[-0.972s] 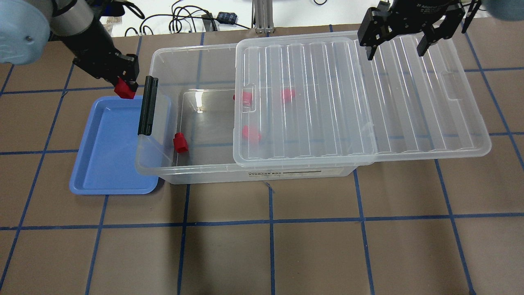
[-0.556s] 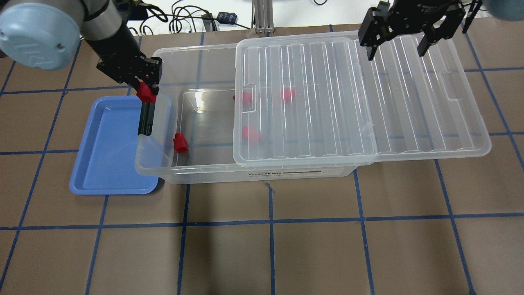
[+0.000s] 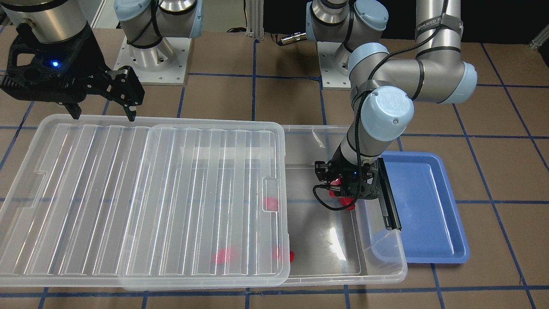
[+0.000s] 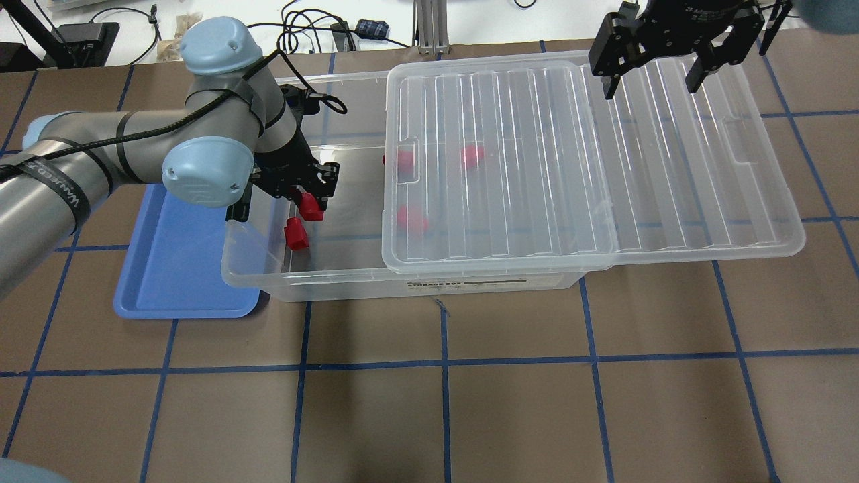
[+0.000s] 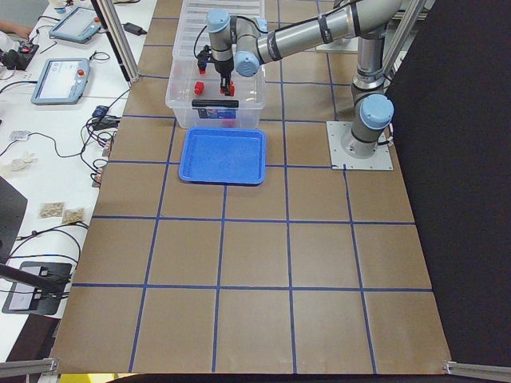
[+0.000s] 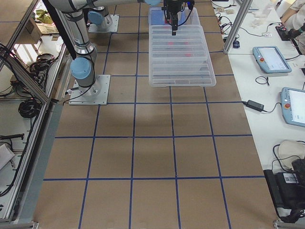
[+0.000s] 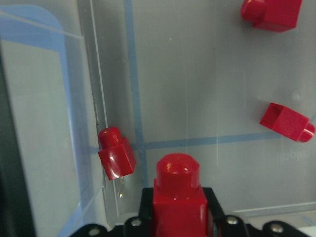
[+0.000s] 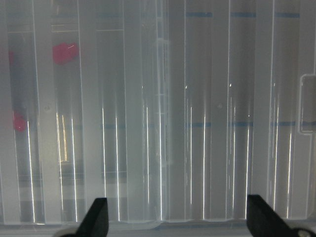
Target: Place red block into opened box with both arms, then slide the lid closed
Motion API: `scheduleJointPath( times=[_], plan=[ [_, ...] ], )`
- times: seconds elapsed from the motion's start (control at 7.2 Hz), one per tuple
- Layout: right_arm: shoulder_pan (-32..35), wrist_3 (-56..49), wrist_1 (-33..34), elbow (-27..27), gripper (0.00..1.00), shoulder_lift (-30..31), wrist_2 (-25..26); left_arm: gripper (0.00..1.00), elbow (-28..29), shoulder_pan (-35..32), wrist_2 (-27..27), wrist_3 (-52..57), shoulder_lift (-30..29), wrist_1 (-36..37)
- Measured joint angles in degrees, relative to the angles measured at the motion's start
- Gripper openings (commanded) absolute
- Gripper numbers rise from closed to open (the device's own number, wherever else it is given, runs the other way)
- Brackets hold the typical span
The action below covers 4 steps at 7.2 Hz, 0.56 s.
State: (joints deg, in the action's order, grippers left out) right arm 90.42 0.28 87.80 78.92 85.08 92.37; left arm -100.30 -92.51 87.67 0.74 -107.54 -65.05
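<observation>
My left gripper (image 4: 307,196) is shut on a red block (image 4: 311,208), held stub-down over the uncovered left end of the clear box (image 4: 335,283). The left wrist view shows that block (image 7: 179,197) between the jaws above the box floor. Another red block (image 4: 295,233) lies on the floor just below it, by the latch-end wall. More red blocks (image 4: 411,219) show blurred under the ribbed lid (image 4: 537,154), which covers the box's right part and overhangs its right end. My right gripper (image 4: 654,79) hangs open above the lid's far edge, touching nothing.
An empty blue tray (image 4: 174,275) lies against the box's left end, under my left forearm. The black latch bar (image 3: 388,193) stands on that short wall, right beside the left gripper. Cables lie beyond the table's far edge.
My left arm has carried the red block rightward from above the tray's far corner, across the latch bar, to over the open part of the box. The right gripper has stayed still.
</observation>
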Motion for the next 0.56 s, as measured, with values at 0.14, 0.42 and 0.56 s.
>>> scheduleJointPath(
  times=[0.14,0.42,0.56],
  plan=[
    [0.0,0.0,0.0,0.0,1.00,0.0,0.0,0.00,-0.6,0.0,0.0,0.0,-1.2,1.0],
    [-0.1,0.0,0.0,0.0,1.00,0.0,0.0,0.00,-0.8,0.0,-0.1,-0.1,-3.7,2.4],
    [-0.1,0.0,0.0,0.0,1.00,0.0,0.0,0.00,-0.9,0.0,-0.9,-0.1,-4.7,2.8]
  ],
)
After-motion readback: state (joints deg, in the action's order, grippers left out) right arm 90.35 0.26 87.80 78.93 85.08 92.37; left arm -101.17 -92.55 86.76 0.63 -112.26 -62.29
